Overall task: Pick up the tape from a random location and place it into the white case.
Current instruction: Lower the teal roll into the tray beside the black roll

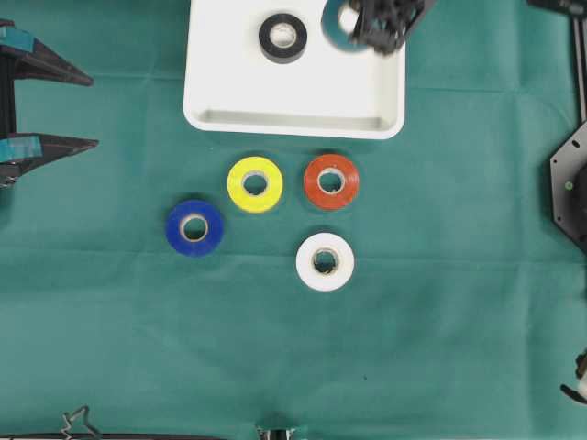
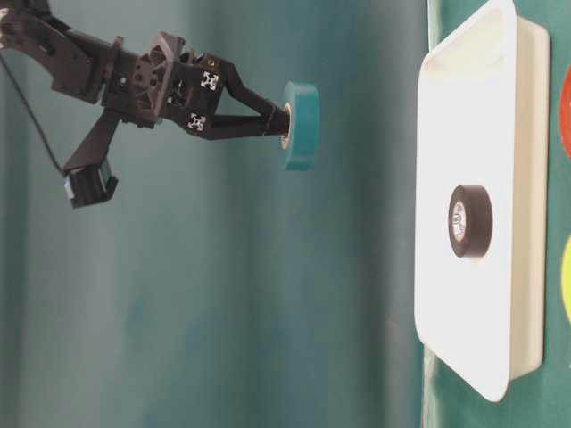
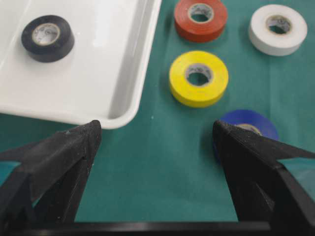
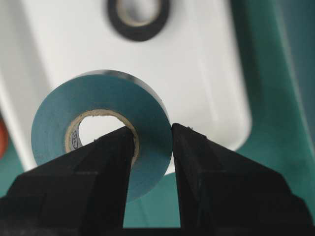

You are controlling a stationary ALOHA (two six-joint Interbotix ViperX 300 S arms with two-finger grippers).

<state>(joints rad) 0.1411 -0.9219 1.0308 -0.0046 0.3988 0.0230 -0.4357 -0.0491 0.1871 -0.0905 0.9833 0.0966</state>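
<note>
Teal tape roll (image 4: 101, 132) is sitting in black fingers (image 4: 93, 187), a black roll (image 1: 282, 37) is lying in the white case (image 1: 220, 87), and yellow (image 1: 254, 183), orange-red (image 1: 331, 181), blue (image 1: 194, 227) and white (image 1: 325, 261) rolls are resting on green cloth (image 1: 440, 321).

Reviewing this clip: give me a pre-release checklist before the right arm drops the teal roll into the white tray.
1. Grip: right gripper pinches the teal tape wall, one finger through the core: ok.
2. Roll above the white case: ok, near its far right edge.
3. Height: roll held well clear of the tray: ok.
4. Landing spot: black tape lies beside it, bare floor remains: ok.
5. Left gripper open, outside the tray: ok.
</note>
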